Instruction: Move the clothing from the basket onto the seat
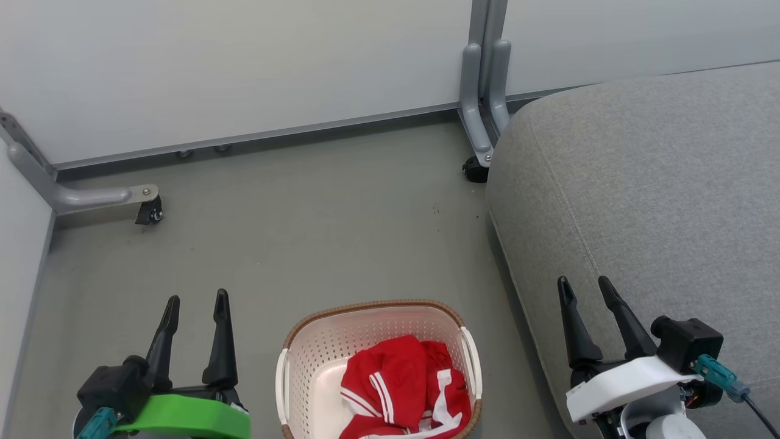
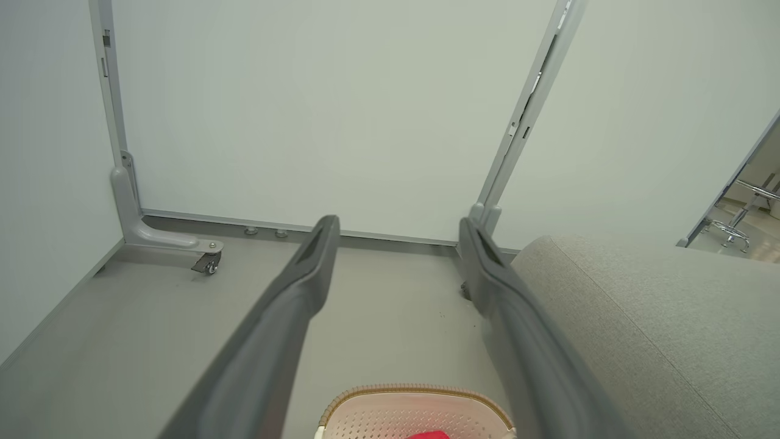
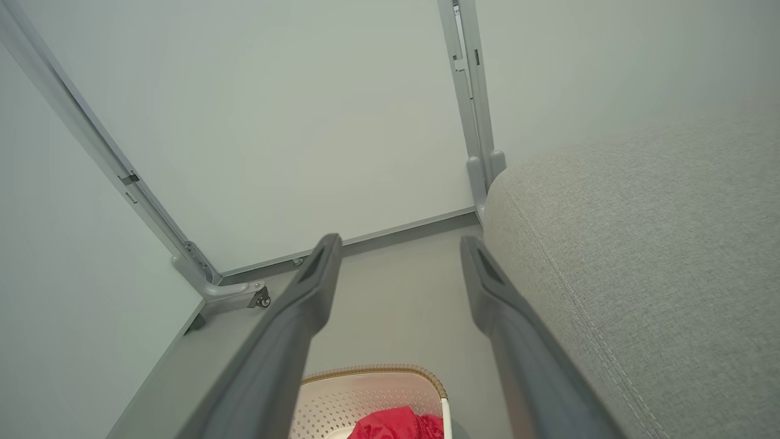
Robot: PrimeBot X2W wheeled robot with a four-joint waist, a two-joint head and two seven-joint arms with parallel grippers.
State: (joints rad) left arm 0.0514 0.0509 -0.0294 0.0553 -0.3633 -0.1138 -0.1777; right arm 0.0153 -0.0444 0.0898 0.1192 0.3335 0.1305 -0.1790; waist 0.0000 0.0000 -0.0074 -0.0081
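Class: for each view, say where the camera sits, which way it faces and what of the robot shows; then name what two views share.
Head view: on the head, facing forward and down at basket, clothing and seat; left gripper and right gripper show, open.
Left wrist view: on the left wrist, facing along its fingers toward the wall.
Right wrist view: on the right wrist, facing along its fingers toward the wall.
Shared: both wrist views catch the basket rim and seat.

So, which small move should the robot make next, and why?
Probably swing the right hand down toward the clothing in the basket. Both it and the left hand stand open and empty, the red garments lie heaped in the basket's right part, and the seat is on that side.
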